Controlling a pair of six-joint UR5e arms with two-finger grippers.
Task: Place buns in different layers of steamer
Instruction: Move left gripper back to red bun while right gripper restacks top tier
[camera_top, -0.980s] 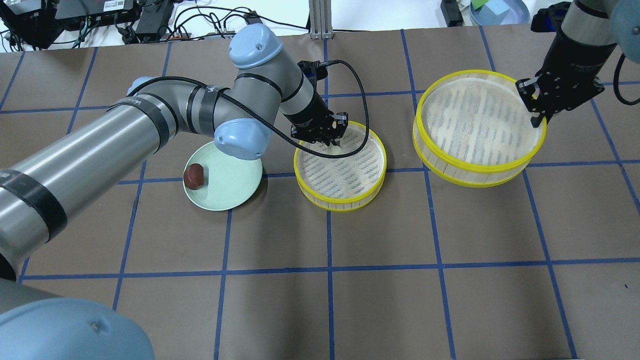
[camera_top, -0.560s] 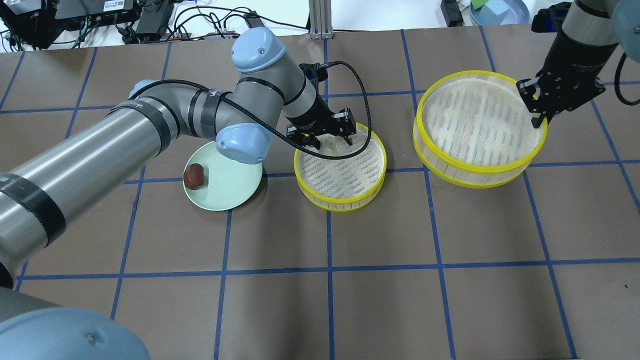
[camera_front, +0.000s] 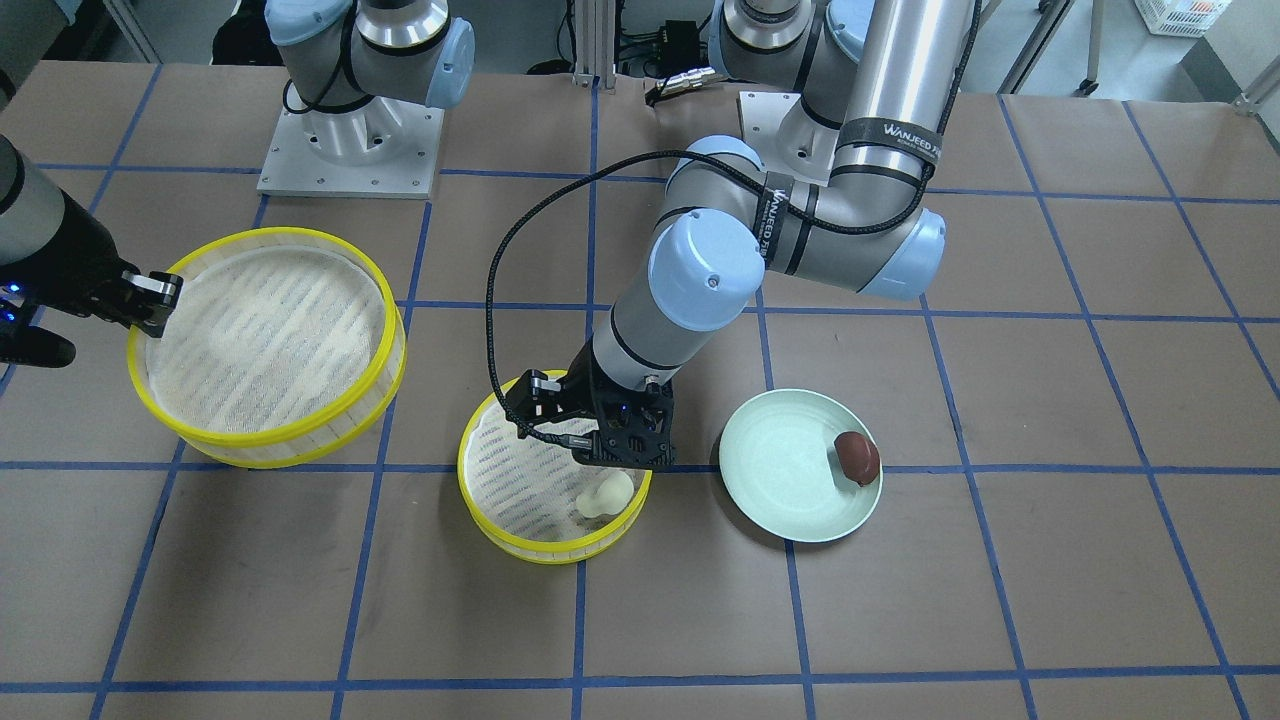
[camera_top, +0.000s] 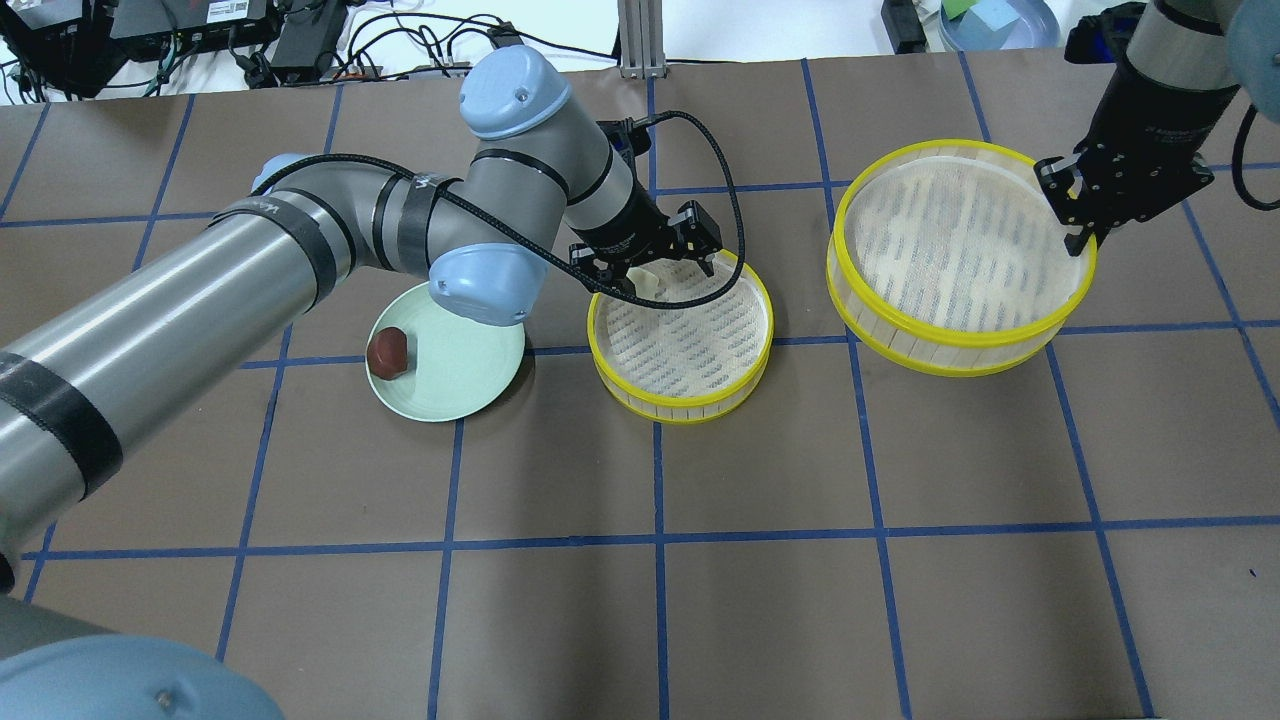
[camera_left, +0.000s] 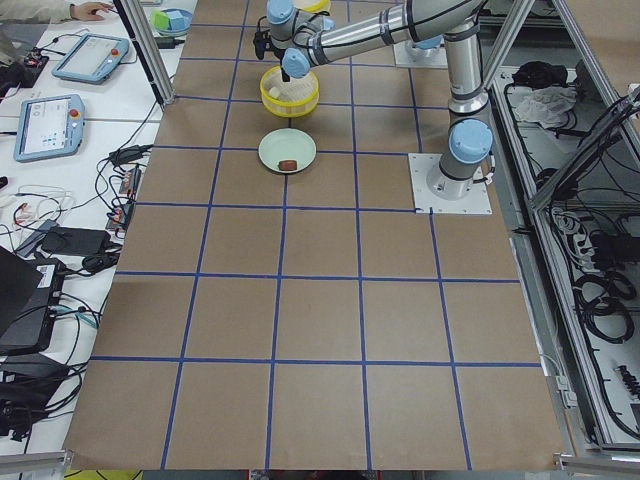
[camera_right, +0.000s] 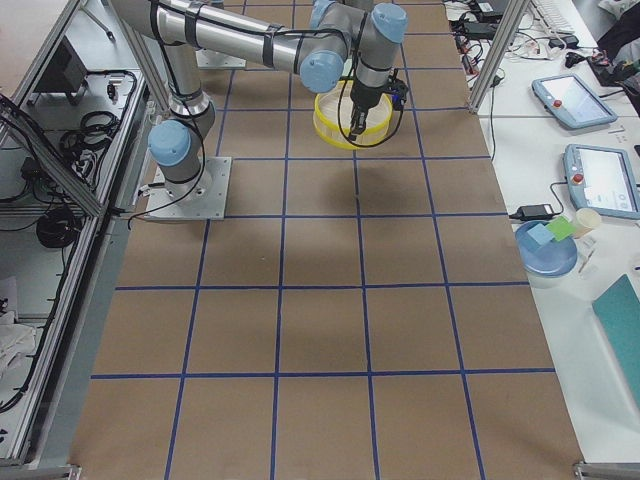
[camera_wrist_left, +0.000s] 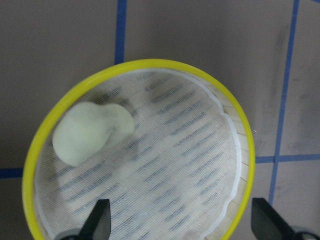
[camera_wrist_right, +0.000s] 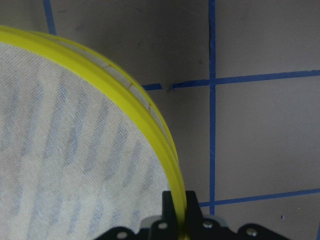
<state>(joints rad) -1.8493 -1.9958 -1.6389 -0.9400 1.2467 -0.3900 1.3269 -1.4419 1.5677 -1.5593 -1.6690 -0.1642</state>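
The cream-white bun lies free in the small yellow-rimmed steamer layer, near its rim; it also shows in the left wrist view. My left gripper hangs open just above that bun, empty. The dark reddish-brown bun sits on the pale green plate. My right gripper is shut on the rim of the second, larger-looking steamer layer, which looks lifted and tilted; the right wrist view shows the rim pinched between the jaws.
Brown paper with a blue tape grid covers the table. The left arm's elbow overhangs the plate's far edge. Cables and a blue bowl lie beyond the far edge. The arm bases stand at the robot's side.
My left gripper opened, let the cream-white bun go into the small layer, and drew up a little. The right gripper and its layer have barely moved.
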